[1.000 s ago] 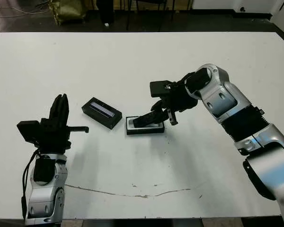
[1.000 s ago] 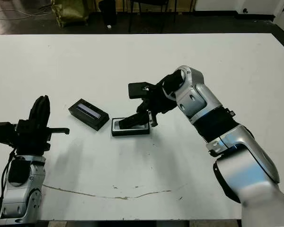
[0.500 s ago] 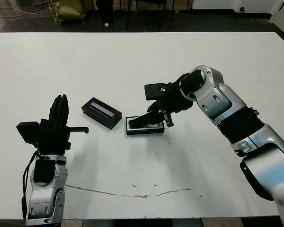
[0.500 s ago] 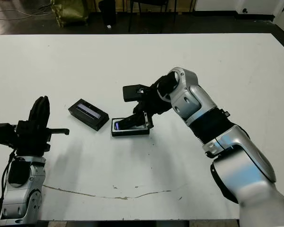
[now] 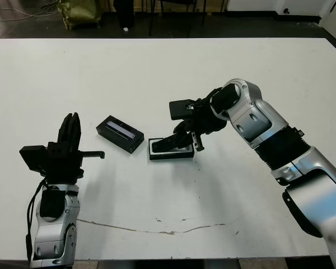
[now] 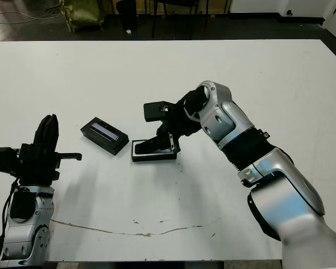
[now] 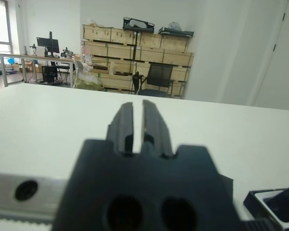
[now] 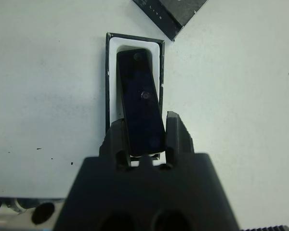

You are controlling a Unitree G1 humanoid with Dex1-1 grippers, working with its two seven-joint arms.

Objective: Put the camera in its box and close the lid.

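The black bar-shaped camera (image 5: 169, 142) is tilted, its far end down inside the box (image 5: 157, 156), a shallow black tray with white lining. My right gripper (image 5: 189, 137) is shut on the camera's raised end. In the right wrist view the camera (image 8: 139, 96) lies lengthwise over the white lining, between the fingers (image 8: 178, 137). The lid (image 5: 120, 133), black with a glossy window, rests on the table just left of the box. My left gripper (image 5: 71, 131) points forward near the table's front left, shut on nothing, well away from the lid.
The white table (image 5: 157, 73) stretches far behind the objects. A thin crack line (image 5: 157, 227) runs along its front. Beyond the far edge stand chair legs and an olive bag (image 5: 81, 11) on a dark floor.
My right gripper has shifted slightly left. The left arm and the lid have not moved.
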